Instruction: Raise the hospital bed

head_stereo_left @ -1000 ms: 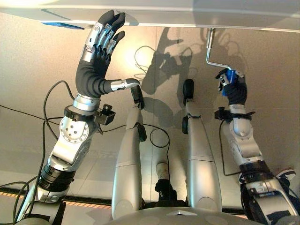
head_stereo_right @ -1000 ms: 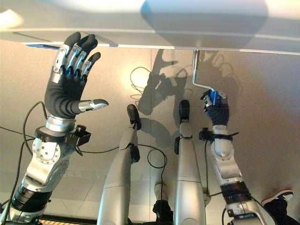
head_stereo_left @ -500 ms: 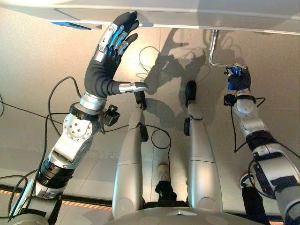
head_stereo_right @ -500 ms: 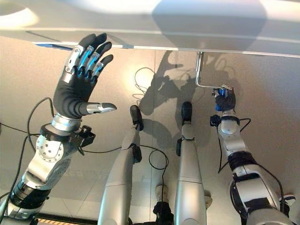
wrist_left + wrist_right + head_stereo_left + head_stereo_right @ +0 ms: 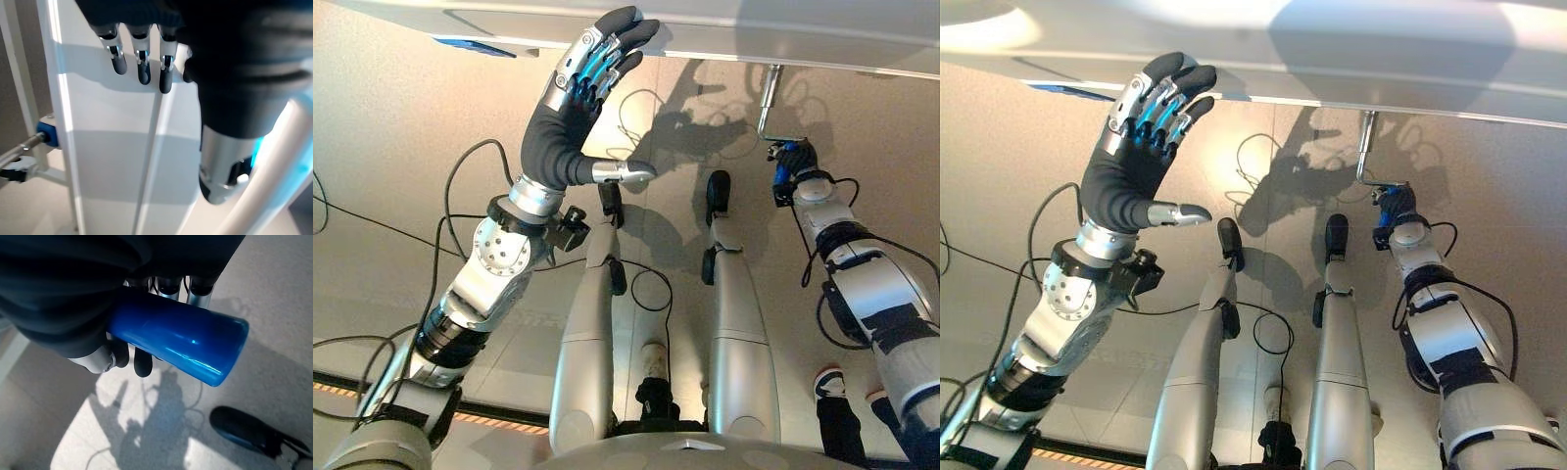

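Note:
The white hospital bed (image 5: 754,24) runs across the far side of both eye views. A silver crank (image 5: 766,103) hangs from its underside and bends toward a blue grip (image 5: 181,345). My right hand (image 5: 793,162) is shut on that blue grip, its fingers curled round it in the right wrist view. My left hand (image 5: 570,117) is raised and open, with straight fingertips (image 5: 142,63) reaching up to the bed's white panel (image 5: 112,147), the thumb stuck out sideways.
A blue label (image 5: 475,46) sits on the bed's underside at the left. Beige floor lies below, with an orange-striped line (image 5: 489,423) near me. A person's shoe and dark trouser leg (image 5: 824,392) stand at the lower right.
My right hand has carried the blue grip round and lower down. The left hand stays up at the bed's edge. The view has shifted.

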You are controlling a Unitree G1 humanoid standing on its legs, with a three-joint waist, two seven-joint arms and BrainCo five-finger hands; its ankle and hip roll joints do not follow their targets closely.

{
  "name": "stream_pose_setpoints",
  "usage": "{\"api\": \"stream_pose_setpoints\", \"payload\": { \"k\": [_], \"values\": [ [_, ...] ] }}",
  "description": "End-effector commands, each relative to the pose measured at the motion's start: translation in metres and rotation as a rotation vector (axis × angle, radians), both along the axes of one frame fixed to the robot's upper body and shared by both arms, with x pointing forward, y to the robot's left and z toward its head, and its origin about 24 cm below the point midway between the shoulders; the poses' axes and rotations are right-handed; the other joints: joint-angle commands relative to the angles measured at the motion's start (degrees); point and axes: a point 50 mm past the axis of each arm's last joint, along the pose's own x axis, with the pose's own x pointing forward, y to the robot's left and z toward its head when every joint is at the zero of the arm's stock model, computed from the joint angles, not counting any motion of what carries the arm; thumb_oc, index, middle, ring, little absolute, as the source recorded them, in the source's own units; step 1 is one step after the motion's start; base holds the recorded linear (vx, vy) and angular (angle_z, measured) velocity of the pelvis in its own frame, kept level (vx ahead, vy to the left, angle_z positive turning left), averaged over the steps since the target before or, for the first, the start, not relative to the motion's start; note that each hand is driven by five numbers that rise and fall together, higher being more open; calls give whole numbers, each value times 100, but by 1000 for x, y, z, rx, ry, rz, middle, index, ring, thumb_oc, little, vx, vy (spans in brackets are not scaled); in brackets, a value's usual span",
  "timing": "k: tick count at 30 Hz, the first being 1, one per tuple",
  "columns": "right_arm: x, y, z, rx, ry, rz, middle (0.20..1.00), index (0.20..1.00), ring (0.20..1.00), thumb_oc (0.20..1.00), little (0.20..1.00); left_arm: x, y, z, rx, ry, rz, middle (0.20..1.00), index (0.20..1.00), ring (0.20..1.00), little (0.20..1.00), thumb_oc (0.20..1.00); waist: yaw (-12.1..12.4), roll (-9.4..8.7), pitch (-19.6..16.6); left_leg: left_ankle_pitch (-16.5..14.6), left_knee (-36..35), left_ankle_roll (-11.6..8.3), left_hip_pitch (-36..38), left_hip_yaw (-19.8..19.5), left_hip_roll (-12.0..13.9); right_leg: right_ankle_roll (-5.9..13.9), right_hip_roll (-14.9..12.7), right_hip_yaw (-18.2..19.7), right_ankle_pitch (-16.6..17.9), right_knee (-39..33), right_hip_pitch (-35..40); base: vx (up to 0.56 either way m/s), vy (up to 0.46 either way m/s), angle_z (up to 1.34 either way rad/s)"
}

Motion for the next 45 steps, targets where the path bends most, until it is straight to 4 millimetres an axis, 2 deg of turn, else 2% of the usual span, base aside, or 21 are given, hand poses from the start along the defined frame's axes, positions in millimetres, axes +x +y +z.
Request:
{"api": "stream_pose_setpoints", "payload": {
  "k": [1, 2, 3, 5, 11, 14, 16, 21, 22, 23, 24, 26, 27, 28, 29, 31, 33, 34, 41, 44, 45],
  "values": [
    [3, 58, -31, -296, 204, 267, 200, 200, 200, 200, 200, -12, -4, 15, -56, -94, -23, 1000, 1000, 1000, 1000, 1000, 122, 350, -76, -826, 719, 29, 46, -81, -87, 161, 224, -336, 233, -454, 241, -2, 13, -4],
    [3, 58, -31, -296, 204, 267, 200, 200, 200, 200, 200, -12, -4, 15, -56, -94, -23, 1000, 1000, 1000, 1000, 1000, 121, 349, -76, -826, 719, 29, 46, -81, -87, 161, 224, -336, 233, -454, 241, -1, 15, -6],
    [3, 81, -37, -284, 207, 326, 200, 200, 200, 200, 200, -11, -3, 16, -72, -92, -12, 1000, 1000, 1000, 1000, 1000, 121, 343, -76, -822, 705, 32, 33, -86, -93, 162, 225, -339, 240, -459, 224, 2, 19, -5],
    [1, 96, -45, -262, 223, 359, 200, 200, 200, 200, 200, -11, -1, 16, -85, -86, -6, 1000, 1000, 1000, 1000, 1000, 110, 329, -76, -822, 710, 32, 20, -95, -99, 162, 226, -337, 249, -466, 215, 0, 11, -2],
    [-7, 123, -64, -187, 272, 405, 200, 200, 200, 200, 200, -9, -1, 17, -108, -72, 6, 1000, 1000, 1000, 1000, 1000, 96, 308, -76, -813, 729, 45, -59, -102, -113, 167, 216, -347, 288, -499, 168, 0, 0, 0],
    [-8, 142, -64, -93, 245, 439, 200, 200, 200, 200, 200, -8, -1, 18, -119, -67, -3, 1000, 1000, 1000, 1000, 1000, 112, 323, -76, -788, 692, 48, -84, -111, -123, 176, 205, -359, 305, -544, 158, 0, 0, 0],
    [-9, 142, -65, -67, 243, 437, 200, 200, 200, 200, 200, -9, -2, 19, -122, -72, -6, 1000, 1000, 1000, 1000, 1000, 119, 321, -76, -783, 678, 50, -85, -114, -131, 178, 208, -361, 306, -554, 152, 0, 0, 0],
    [-14, 184, -61, -63, 218, 549, 200, 200, 200, 200, 200, -9, -1, 19, -131, -67, 0, 1000, 1000, 1000, 1000, 1000, 172, 299, -76, -738, 602, 62, -121, -153, -161, 190, 207, -381, 352, -626, 126, 0, 0, 0],
    [-14, 185, -61, -63, 218, 550, 200, 200, 200, 200, 200, -9, -1, 19, -130, -67, 0, 1000, 1000, 1000, 1000, 1000, 169, 297, -76, -735, 597, 62, -119, -154, -162, 190, 206, -382, 354, -629, 128, 0, 0, 0],
    [-18, 204, -58, -75, 198, 615, 200, 200, 200, 200, 200, -10, 0, 20, -144, -71, -7, 1000, 1000, 1000, 1000, 1000, 179, 276, -76, -689, 550, 46, -127, -168, -161, 200, 197, -403, 372, -674, 135, 0, 0, 0],
    [-18, 204, -58, -75, 198, 615, 200, 200, 200, 200, 200, -10, 0, 20, -144, -71, -7, 1000, 1000, 1000, 1000, 1000, 178, 276, -76, -688, 549, 46, -127, -168, -161, 200, 196, -403, 372, -675, 136, 0, 0, 0],
    [-26, 228, -55, -88, 171, 719, 200, 200, 200, 200, 200, -10, 1, 20, -158, -66, -8, 1000, 1000, 1000, 1000, 1000, 196, 238, -76, -653, 503, 34, -128, -206, -165, 196, 201, -440, 380, -666, 118, 0, 0, 0],
    [-26, 228, -55, -88, 171, 719, 200, 200, 200, 200, 200, -10, 2, 20, -158, -66, -7, 1000, 1000, 1000, 1000, 1000, 190, 239, -76, -651, 501, 34, -126, -208, -167, 196, 199, -442, 379, -665, 120, 0, 0, 0],
    [-32, 247, -46, -100, 117, 812, 200, 200, 200, 200, 200, -11, 3, 19, -161, -63, -1, 1000, 1000, 1000, 1000, 1000, 200, 198, -76, -640, 515, 29, -157, -228, -160, 193, 188, -466, 385, -672, 116, -4, -14, 4],
    [-32, 247, -47, -100, 118, 813, 200, 200, 200, 200, 200, -11, 3, 19, -162, -63, -1, 1000, 1000, 1000, 1000, 1000, 196, 201, -76, -640, 516, 28, -156, -229, -160, 193, 187, -466, 384, -671, 117, -5, -24, 5],
    [-42, 268, -33, -89, 37, 933, 200, 200, 200, 200, 200, -12, 5, 18, -166, -68, 3, 1000, 1000, 1000, 1000, 1000, 229, 189, -76, -635, 516, 23, -175, -240, -158, 200, 165, -489, 389, -669, 111, 0, 1, 5],
    [-46, 272, -30, -66, 18, 961, 200, 200, 200, 200, 200, -13, 5, 18, -172, -68, -5, 1000, 1000, 1000, 1000, 1000, 233, 197, -76, -637, 527, 22, -179, -239, -158, 200, 158, -484, 387, -659, 107, 0, 0, 0],
    [-52, 284, -17, -34, -43, 1031, 200, 200, 200, 200, 200, -14, 4, 18, -182, -73, -17, 1000, 1000, 1000, 1000, 1000, 254, 198, -76, -643, 537, 24, -179, -241, -164, 206, 154, -479, 384, -662, 120, 0, 0, 0],
    [-71, 305, 18, 90, -200, 1188, 200, 200, 200, 200, 200, -19, 2, 15, -172, -81, -56, 1000, 1000, 1000, 1000, 1000, 296, 240, -76, -648, 580, 17, -182, -253, -167, 214, 120, -461, 376, -661, 148, 2, 5, 2],
    [-76, 302, 40, 177, -297, 1227, 200, 200, 200, 200, 200, -19, 4, 13, -167, -85, -49, 1000, 1000, 1000, 1000, 1000, 299, 244, -76, -652, 584, 17, -161, -230, -157, 218, 115, -449, 377, -668, 162, 0, 0, 0],
    [-76, 302, 40, 177, -296, 1226, 200, 200, 200, 200, 200, -19, 3, 13, -167, -85, -50, 1000, 1000, 1000, 1000, 1000, 301, 247, -76, -652, 584, 17, -160, -229, -157, 218, 115, -448, 377, -668, 163, 0, 0, 0]
  ]
}}
